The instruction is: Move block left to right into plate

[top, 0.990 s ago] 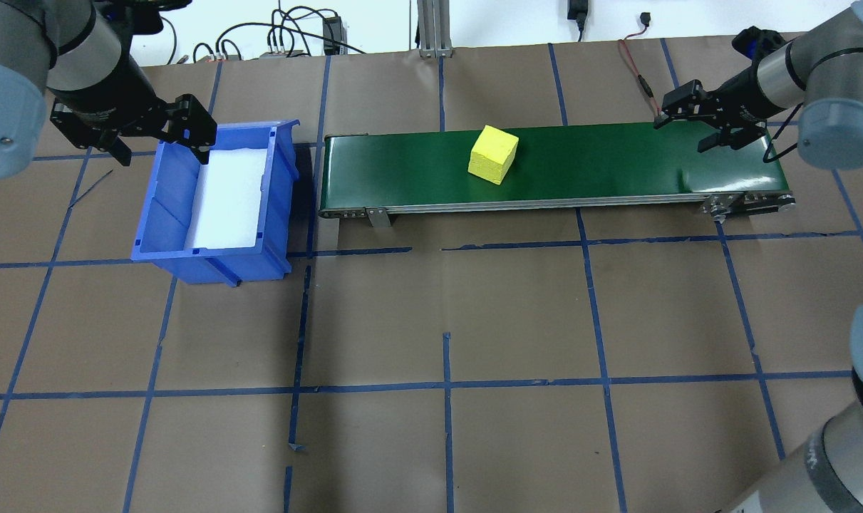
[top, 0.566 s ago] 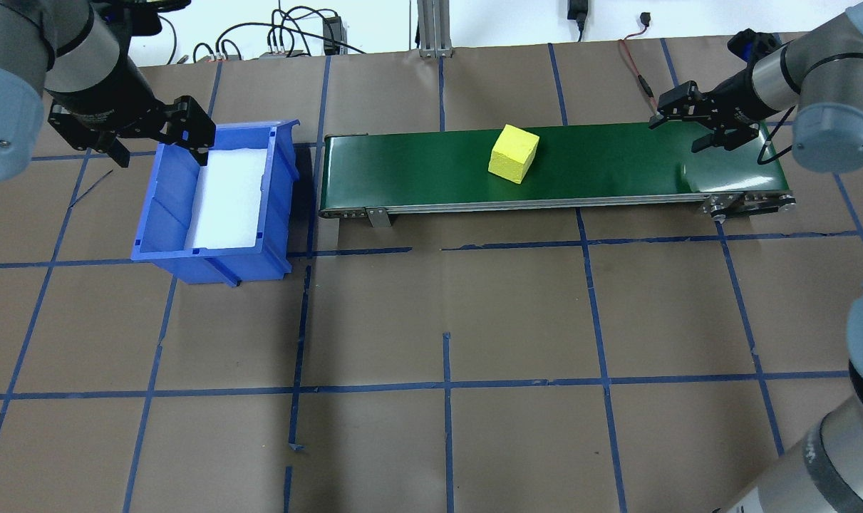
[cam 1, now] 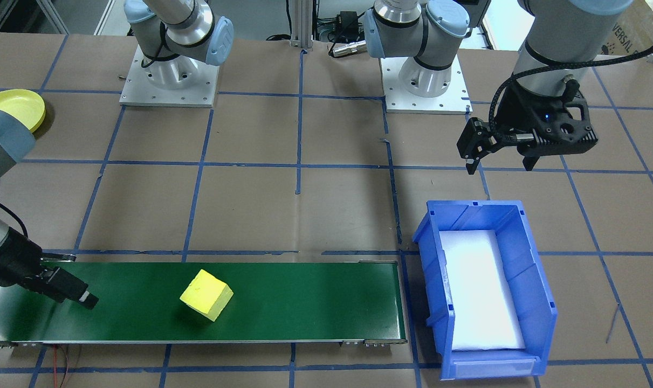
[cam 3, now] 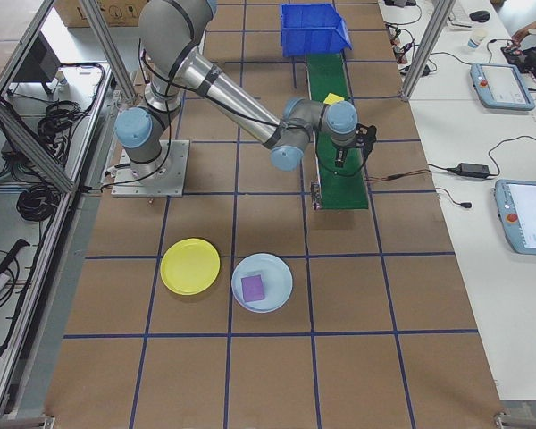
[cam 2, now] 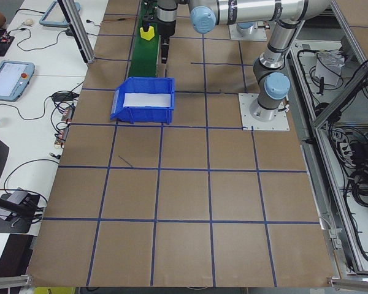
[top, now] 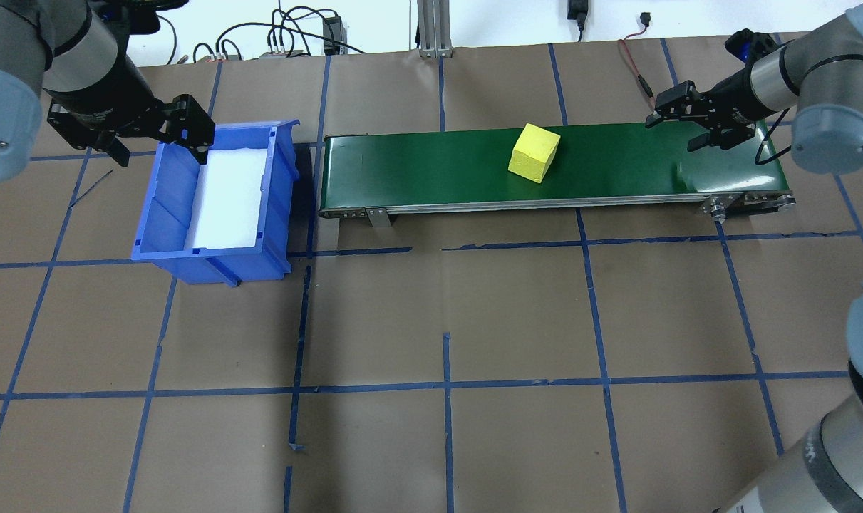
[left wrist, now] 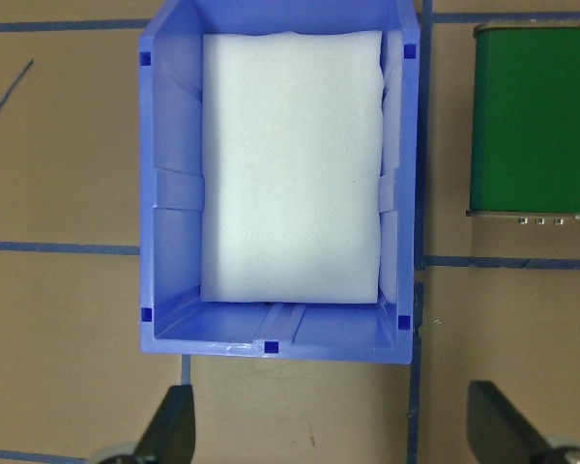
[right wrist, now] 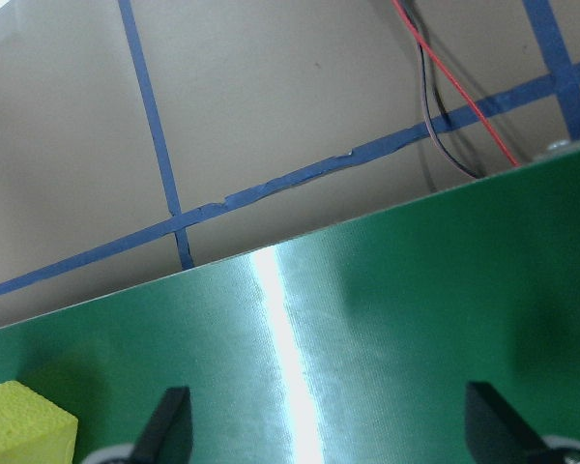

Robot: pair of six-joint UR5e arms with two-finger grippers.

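The block (top: pixel 534 153) looks like light, soft foam; grip opposite flat faces gently. Both hands are empty and spread: right hand (top: pixel 693 122) over the belt (top: pixel 417 174), left hand (top: pixel 157 132) by the bin (top: pixel 221 253).

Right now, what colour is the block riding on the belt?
Yellow; the block shows best in the overhead exterior view.

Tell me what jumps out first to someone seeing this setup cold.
A bright yellow block sits alone on the long green conveyor belt, just left of its middle in the overhead view. The right pincer hangs open over the belt's right end, while the left pincer hangs open at the far rim of a blue bin lined with white foam. The yellow plate lies empty on the table by the right arm's base.
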